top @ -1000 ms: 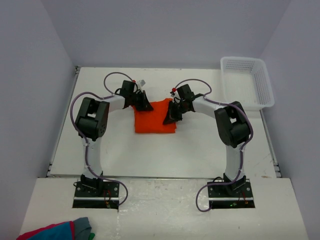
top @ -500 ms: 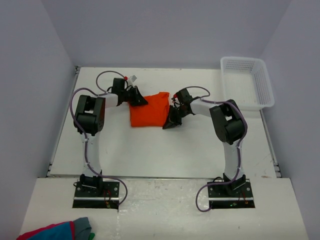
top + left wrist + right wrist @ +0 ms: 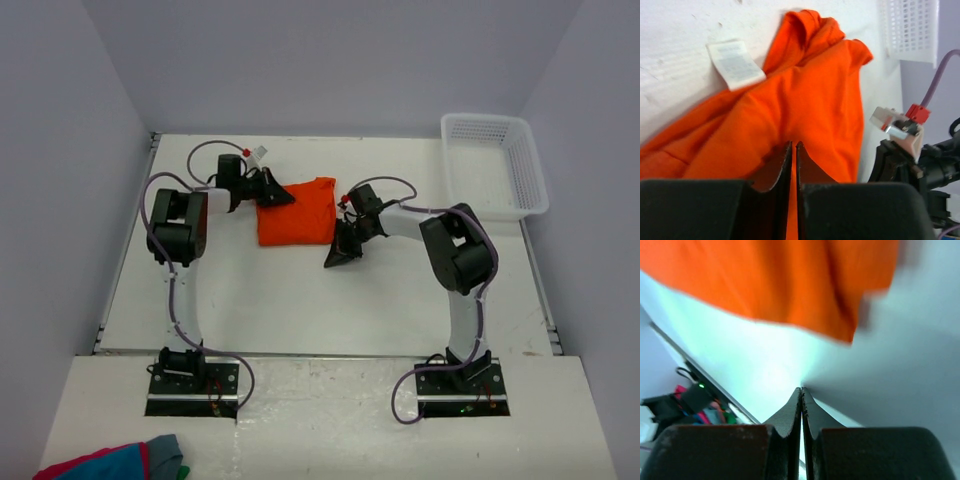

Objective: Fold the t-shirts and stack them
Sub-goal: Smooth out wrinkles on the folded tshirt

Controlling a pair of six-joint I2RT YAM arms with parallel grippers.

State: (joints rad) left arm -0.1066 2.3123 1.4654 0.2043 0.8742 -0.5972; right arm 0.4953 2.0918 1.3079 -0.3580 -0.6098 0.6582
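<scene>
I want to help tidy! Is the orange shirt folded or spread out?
Folded, loosely: the orange shirt lies as a compact, rumpled square.

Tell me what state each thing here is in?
Orange t-shirt: folded, slightly rumpled.
Basket: empty.
Left gripper: shut, holding nothing.
Right gripper: shut, holding nothing.
Cloth bundle: crumpled.

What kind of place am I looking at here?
Probably a robotics lab test booth: a white table boxed in by plain walls, a left arm and right arm bolted at its near edge, with an orange t-shirt and white basket.
</scene>
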